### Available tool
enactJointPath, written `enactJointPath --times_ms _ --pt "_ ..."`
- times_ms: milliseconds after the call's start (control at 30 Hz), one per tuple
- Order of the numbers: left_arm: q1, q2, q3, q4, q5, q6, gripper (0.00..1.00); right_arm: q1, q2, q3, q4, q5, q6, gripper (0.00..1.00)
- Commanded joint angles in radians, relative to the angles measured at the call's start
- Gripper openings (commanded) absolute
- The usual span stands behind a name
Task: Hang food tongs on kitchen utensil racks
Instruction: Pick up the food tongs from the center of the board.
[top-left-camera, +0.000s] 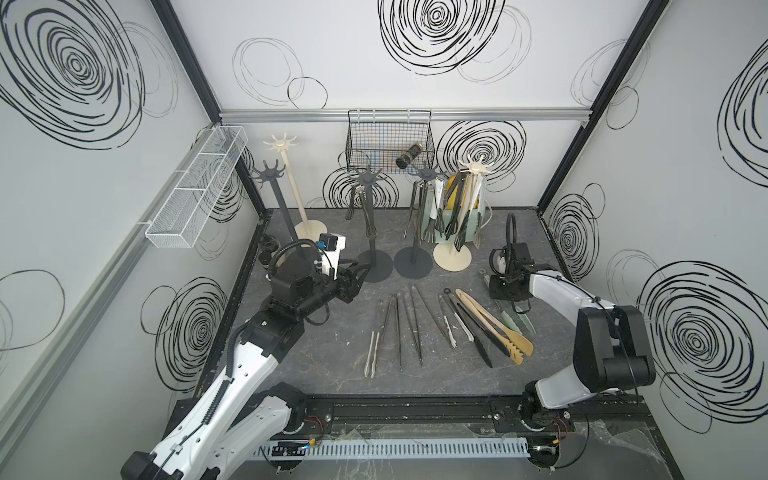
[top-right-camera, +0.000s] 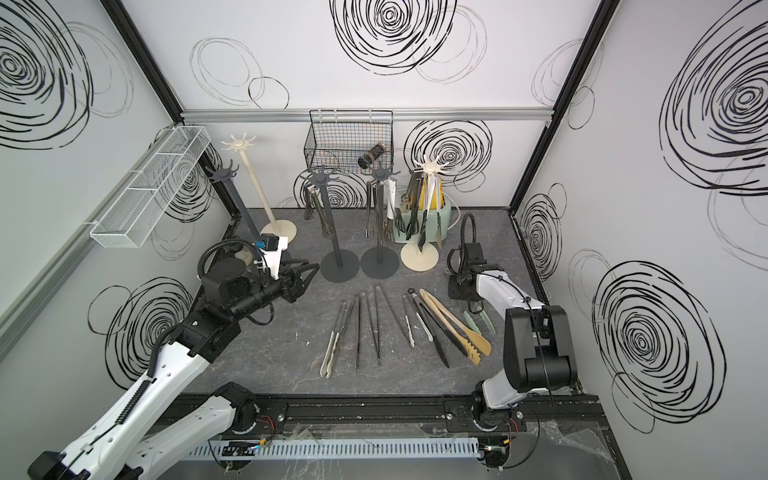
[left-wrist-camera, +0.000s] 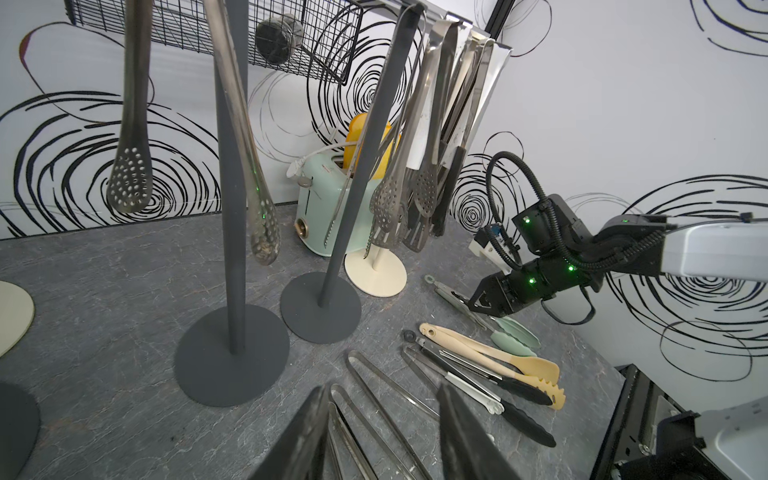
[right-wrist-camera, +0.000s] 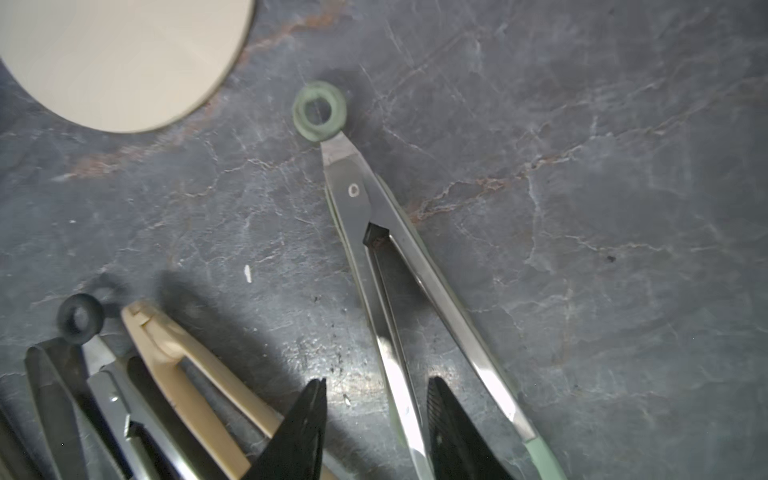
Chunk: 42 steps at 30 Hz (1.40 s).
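On the dark grey marbled counter (right-wrist-camera: 582, 208), near the round base of the cream utensil rack (right-wrist-camera: 116, 62), pick-up step seemingly in hand: flat-lying steel tongs with pale green ring and tips (right-wrist-camera: 361, 199), one arm running between the parted, empty jaws of the right gripper (right-wrist-camera: 376, 380). Next calls for shifting over both arms, closing, then lifting the ring to a free hook. Well apart, left gripper (left-wrist-camera: 382, 388) parted and empty too.
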Motion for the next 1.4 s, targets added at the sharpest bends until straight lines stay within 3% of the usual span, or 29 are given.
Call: enactJointPath --times_ms 0,300,500,900,1100,1367 --pt "-0.005 -0.006 -0.013 0.036 0.019 0.011 0.47 -0.004 0.044 -0.01 0.006 -0.001 -0.005 0.42" --pt "-0.005 0.003 -0.019 0.045 0.032 0.011 0.46 -0.007 0.141 -0.045 0.066 -0.015 -0.002 0.33" --pt "-0.005 -0.001 -0.027 0.052 0.039 0.009 0.47 -0.032 0.181 -0.057 0.082 -0.003 -0.007 0.19" --pt "-0.005 -0.014 -0.057 0.089 0.082 -0.025 0.47 -0.19 0.153 -0.025 0.09 0.011 -0.027 0.02" --pt "-0.007 -0.023 -0.077 0.099 0.081 -0.036 0.47 -0.215 0.042 0.02 0.076 0.022 -0.024 0.0" --pt "-0.011 -0.035 -0.14 0.164 0.076 -0.097 0.46 -0.21 -0.235 0.064 0.091 0.006 -0.067 0.0"
